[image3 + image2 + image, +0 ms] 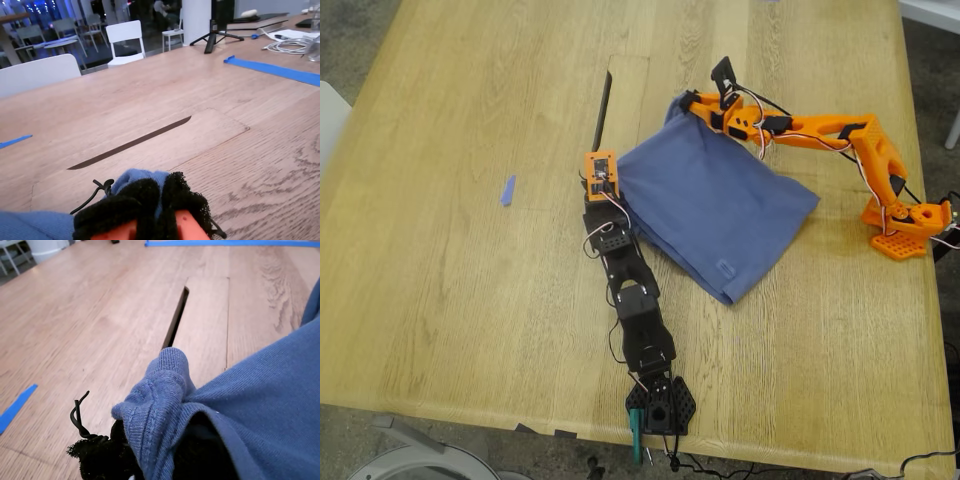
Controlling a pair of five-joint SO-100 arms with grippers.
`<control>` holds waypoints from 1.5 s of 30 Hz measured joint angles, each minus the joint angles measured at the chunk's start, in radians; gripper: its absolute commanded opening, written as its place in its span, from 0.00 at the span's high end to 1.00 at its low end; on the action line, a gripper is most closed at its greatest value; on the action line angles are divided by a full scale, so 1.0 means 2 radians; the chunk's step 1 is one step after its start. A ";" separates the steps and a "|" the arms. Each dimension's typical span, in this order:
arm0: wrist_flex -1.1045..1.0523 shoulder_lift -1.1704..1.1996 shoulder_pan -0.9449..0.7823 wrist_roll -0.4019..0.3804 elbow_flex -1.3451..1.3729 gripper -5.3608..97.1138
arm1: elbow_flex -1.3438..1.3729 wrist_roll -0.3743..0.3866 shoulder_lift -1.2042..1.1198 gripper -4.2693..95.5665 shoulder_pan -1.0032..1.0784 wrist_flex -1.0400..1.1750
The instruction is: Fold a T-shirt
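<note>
The slate-blue T-shirt [715, 205] lies folded over in the middle of the wooden table [440, 300], its print hidden. My first gripper [616, 192], on the black arm, is shut on a bunched corner of the shirt [160, 390] at the exterior view's left edge of the cloth. Its black pads [100, 457] show under the fabric. My second gripper [686, 108], on the orange arm, is shut on the shirt's far corner. In the second wrist view a bit of blue cloth [137, 177] sticks out between its black pads [180, 195].
A dark slot [603, 108] beside a hatch panel runs just beyond the first gripper. A small blue tape scrap [507, 190] lies to the exterior view's left. The orange arm's base [905, 225] stands near the right table edge. Blue tape strips [275, 70] lie farther off.
</note>
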 measured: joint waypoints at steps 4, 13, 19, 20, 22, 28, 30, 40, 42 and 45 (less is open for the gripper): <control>0.000 -0.023 -0.002 0.000 -0.032 0.95 | -0.002 0.000 -0.005 0.96 0.002 -0.020; 0.017 -0.030 -0.002 -0.003 -0.064 0.95 | -0.004 0.000 -0.005 0.96 0.005 -0.064; 0.073 -0.021 -0.002 -0.006 -0.064 0.95 | -0.004 0.000 -0.005 0.96 0.005 -0.059; 0.081 -0.015 -0.002 -0.008 -0.064 0.95 | -0.004 0.000 -0.005 0.96 0.005 -0.056; 0.101 -0.001 -0.002 -0.008 -0.064 0.95 | -0.004 0.002 -0.005 0.96 0.005 -0.044; 0.153 0.039 -0.001 -0.009 -0.064 0.95 | -0.021 -0.004 0.006 0.96 0.012 0.012; 0.167 0.048 -0.001 -0.009 -0.064 0.95 | -0.027 -0.004 0.018 0.96 0.012 0.038; 0.224 0.097 0.024 -0.012 -0.064 0.95 | -0.077 -0.004 0.054 0.96 0.030 0.199; 0.239 0.107 0.028 -0.012 -0.064 0.95 | -0.081 -0.004 0.065 0.96 0.032 0.232; 0.265 0.121 0.031 -0.013 -0.064 0.95 | -0.081 -0.004 0.085 0.96 0.033 0.288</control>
